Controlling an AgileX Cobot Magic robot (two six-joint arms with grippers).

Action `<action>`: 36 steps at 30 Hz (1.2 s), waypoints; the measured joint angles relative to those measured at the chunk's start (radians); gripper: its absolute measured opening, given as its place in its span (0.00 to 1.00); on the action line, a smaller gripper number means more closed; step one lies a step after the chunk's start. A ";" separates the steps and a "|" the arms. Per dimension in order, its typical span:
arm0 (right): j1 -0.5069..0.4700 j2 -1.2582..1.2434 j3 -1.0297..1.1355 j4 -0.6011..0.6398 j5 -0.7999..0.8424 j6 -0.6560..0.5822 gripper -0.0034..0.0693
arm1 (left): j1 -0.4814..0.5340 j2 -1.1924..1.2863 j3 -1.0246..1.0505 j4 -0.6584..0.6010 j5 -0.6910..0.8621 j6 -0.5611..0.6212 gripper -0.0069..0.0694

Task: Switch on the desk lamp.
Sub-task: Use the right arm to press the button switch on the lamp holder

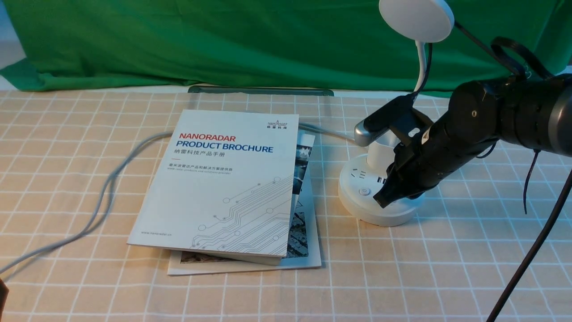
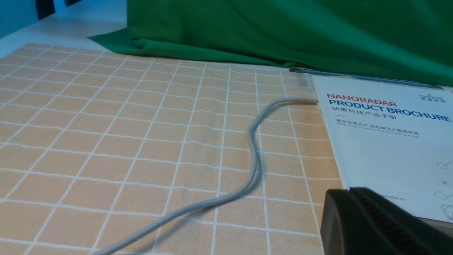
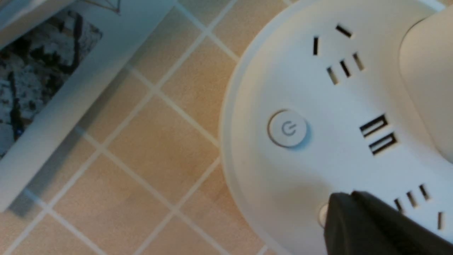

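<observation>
The white desk lamp stands at the right of the table, with its round disc head (image 1: 416, 19) up high, a thin neck and a round puck base (image 1: 357, 197). In the right wrist view the base (image 3: 318, 163) shows sockets, a round power button (image 3: 287, 128) and a second small button (image 3: 322, 215) half hidden by my fingers. My right gripper (image 1: 383, 200) (image 3: 348, 198) is shut, its tip on the base at that small button. My left gripper (image 2: 348, 193) is shut and empty, held above the table near the front left, beside the brochure. The lamp head shows no glow.
A stack of brochures (image 1: 228, 179) lies at mid table, left of the lamp base. A grey cable (image 1: 107, 188) runs from under them to the front left edge. Green cloth (image 1: 223, 44) hangs at the back. A black cable (image 1: 532, 250) hangs by my right arm.
</observation>
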 joint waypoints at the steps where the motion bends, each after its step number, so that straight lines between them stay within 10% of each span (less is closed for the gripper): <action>1: 0.000 0.002 0.000 -0.001 0.000 0.000 0.09 | 0.000 0.000 0.000 0.000 0.000 0.000 0.12; 36: 0.002 0.072 -0.032 -0.030 0.032 0.026 0.09 | 0.000 0.000 0.000 0.000 0.000 0.000 0.12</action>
